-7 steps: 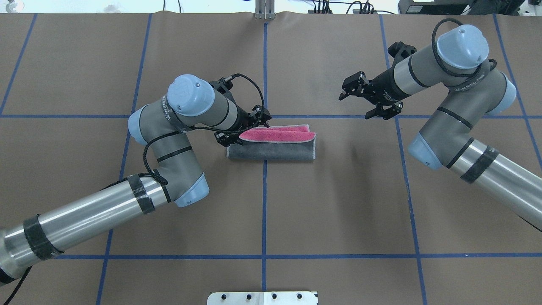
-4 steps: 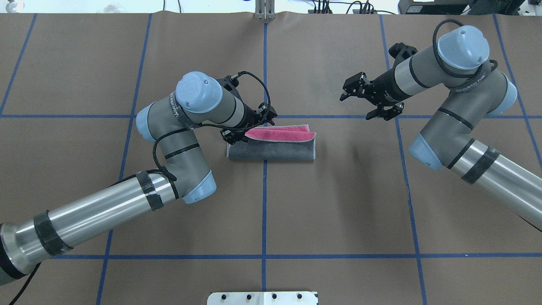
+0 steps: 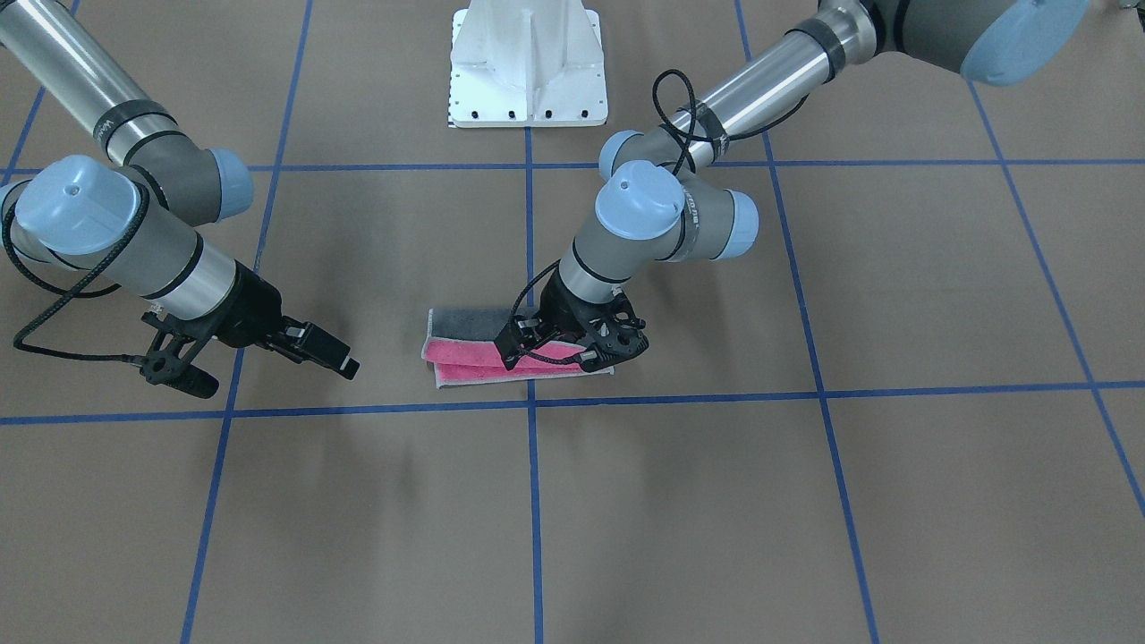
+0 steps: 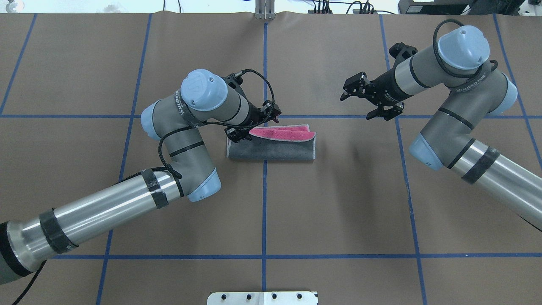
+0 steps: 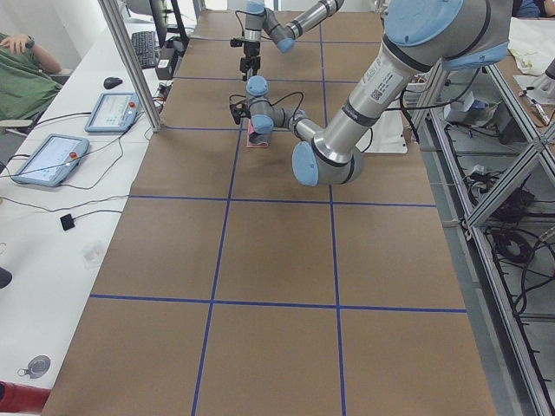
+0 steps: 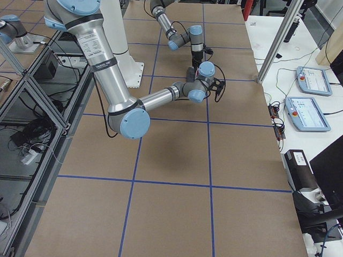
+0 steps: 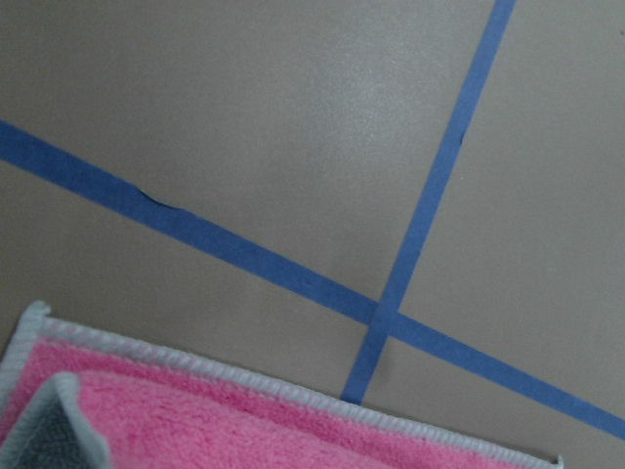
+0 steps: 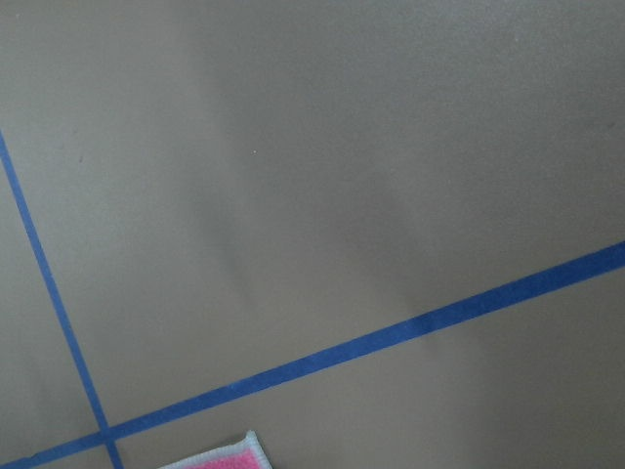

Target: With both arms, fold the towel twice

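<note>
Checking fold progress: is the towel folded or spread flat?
Folded. The towel lies as a narrow strip, grey face doubled over on top, pink showing along its far edge.

There is one small square terry towel [image 4: 271,151], pink on one face and dark grey on the other, and one brown paper-covered table [image 4: 338,203]. Two silver-tubed robot arms with grey joints and light-blue caps show: the left arm [image 4: 106,209] and the right arm [image 4: 495,177]. Black two-finger grippers number two: the left gripper [image 4: 253,126] and the right gripper [image 4: 355,106]. One white bolted pedestal base [image 3: 528,63] shows. Screen tablets number two: the near tablet [image 5: 48,160] and the far tablet [image 5: 117,111].
</note>
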Robot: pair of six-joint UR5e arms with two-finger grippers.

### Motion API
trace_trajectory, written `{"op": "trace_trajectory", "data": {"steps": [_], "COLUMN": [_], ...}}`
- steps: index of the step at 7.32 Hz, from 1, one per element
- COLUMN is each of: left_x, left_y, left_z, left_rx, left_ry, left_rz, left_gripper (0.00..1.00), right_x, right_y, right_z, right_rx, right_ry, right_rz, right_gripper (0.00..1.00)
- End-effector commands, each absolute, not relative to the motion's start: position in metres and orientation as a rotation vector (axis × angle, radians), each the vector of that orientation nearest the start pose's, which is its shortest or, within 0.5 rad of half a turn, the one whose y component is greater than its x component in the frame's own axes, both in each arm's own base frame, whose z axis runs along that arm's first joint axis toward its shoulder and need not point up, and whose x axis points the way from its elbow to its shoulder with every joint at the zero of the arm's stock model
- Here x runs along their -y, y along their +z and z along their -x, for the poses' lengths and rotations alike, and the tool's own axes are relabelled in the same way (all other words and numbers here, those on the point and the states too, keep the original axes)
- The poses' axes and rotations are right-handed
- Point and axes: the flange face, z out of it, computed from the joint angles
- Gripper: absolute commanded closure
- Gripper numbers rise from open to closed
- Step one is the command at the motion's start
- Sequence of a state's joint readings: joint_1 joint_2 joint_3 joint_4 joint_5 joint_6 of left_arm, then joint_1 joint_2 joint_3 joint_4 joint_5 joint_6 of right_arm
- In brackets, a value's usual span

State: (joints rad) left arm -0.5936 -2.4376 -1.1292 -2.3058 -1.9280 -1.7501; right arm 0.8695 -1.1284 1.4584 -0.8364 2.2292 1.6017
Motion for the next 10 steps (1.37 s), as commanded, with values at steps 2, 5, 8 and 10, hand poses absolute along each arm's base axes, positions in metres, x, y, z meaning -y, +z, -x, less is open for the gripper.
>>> {"op": "trace_trajectory", "data": {"steps": [2,5,8,10], "left_x": [0.544,0.549,0.553,0.553], "left_y": [0.215,0.209,0.203,0.199], "left_z": [-0.627,-0.633,-0.639,-0.64], "left_rx": [-1.199,-1.196,-1.199,-1.202], "left_ry": [-0.487,-0.491,-0.491,-0.491], "left_rz": [0.053,0.053,0.053,0.053], "left_gripper": [0.0,0.0,0.0,0.0], "right_x": [0.56,0.559,0.56,0.562], "right_y": [0.378,0.382,0.385,0.399], "right_z": [0.368,0.366,0.362,0.344], "right_rx": [1.182,1.18,1.179,1.178], "right_ry": [0.442,0.439,0.431,0.411], "right_rz": [0.112,0.117,0.117,0.13], "right_gripper": [0.0,0.0,0.0,0.0]}}
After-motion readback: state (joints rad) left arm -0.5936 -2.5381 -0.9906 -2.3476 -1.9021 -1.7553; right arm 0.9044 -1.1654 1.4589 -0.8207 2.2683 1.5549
